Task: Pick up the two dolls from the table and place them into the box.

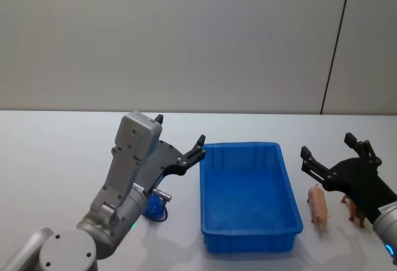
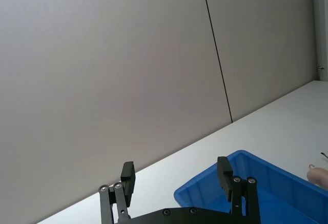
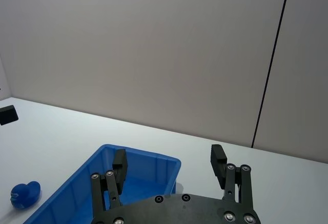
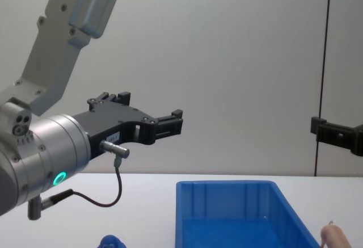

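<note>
The blue box [image 1: 250,229] stands in the middle of the white table [image 1: 56,153]. The blue doll [image 1: 152,205] sits left of the box, partly hidden under my left arm; it also shows as a rounded blue doll [image 3: 25,194] in the right wrist view. The peach doll [image 1: 318,206] lies just right of the box. My left gripper [image 1: 180,133] hangs open in the air over the box's left rear corner. My right gripper [image 1: 330,148] is open above the table, right of the box and over the peach doll.
A small orange-brown animal figure [image 1: 355,210] stands right of the peach doll, partly behind my right gripper. A grey wall [image 1: 186,35] rises behind the table. A cable [image 4: 110,194] loops under the left wrist.
</note>
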`<move>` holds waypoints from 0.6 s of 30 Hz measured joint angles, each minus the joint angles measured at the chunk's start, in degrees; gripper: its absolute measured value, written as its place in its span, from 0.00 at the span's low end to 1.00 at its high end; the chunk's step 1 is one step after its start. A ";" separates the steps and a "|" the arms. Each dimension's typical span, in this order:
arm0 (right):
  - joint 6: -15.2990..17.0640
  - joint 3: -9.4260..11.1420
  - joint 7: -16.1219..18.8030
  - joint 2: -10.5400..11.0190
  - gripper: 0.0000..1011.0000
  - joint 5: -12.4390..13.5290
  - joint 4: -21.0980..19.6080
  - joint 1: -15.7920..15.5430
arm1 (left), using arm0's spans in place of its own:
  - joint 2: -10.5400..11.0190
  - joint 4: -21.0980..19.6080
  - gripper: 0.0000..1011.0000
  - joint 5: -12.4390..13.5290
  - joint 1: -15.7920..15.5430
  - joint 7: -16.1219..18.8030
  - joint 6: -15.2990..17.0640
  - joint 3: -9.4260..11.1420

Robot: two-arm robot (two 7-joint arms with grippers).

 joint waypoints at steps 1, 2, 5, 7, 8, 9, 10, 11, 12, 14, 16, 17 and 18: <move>0.00 0.00 0.00 0.00 0.99 0.00 0.00 0.00 | 0.00 0.00 0.99 0.00 0.00 0.00 0.00 0.00; 0.00 0.00 0.00 0.00 0.99 0.00 0.00 0.00 | 0.00 0.00 0.99 0.00 0.00 0.00 0.00 0.00; 0.00 0.00 0.00 0.00 0.99 0.00 0.00 0.00 | 0.00 0.00 0.99 0.00 0.00 0.00 0.00 0.00; 0.00 0.00 0.00 0.00 0.99 0.00 0.00 0.00 | 0.00 0.00 0.99 0.00 0.00 0.00 0.00 0.00; 0.00 0.00 0.00 0.00 0.99 0.00 0.00 0.00 | 0.00 0.00 0.99 0.00 0.00 0.00 0.00 0.00; 0.00 0.00 0.00 0.00 0.99 0.00 0.00 0.00 | 0.00 0.00 0.99 0.00 0.00 0.00 0.00 0.00; 0.00 0.00 0.00 0.00 0.99 0.00 0.00 0.00 | 0.00 0.00 0.99 0.00 0.00 0.00 0.00 0.00; 0.00 0.00 0.00 0.00 0.99 0.00 0.00 0.00 | 0.00 0.00 0.99 0.00 0.00 0.00 0.00 0.00; 0.00 0.00 0.00 0.00 0.99 0.00 0.00 0.00 | 0.00 0.00 0.99 0.00 0.00 0.00 0.00 0.00; 0.00 0.00 0.00 0.00 0.99 0.00 0.00 0.00 | 0.00 0.00 0.99 0.00 0.00 0.00 0.00 0.00; 0.00 0.00 0.00 0.00 0.99 0.00 0.00 0.00 | 0.00 0.00 0.99 0.00 0.00 0.00 0.00 0.00; 0.00 0.00 0.00 0.00 0.99 0.00 0.00 0.00 | 0.00 0.00 0.99 0.00 0.00 0.00 0.00 0.00; 0.00 0.00 0.00 0.00 0.99 0.00 0.00 0.00 | 0.00 0.00 0.99 0.00 0.00 0.00 0.00 0.00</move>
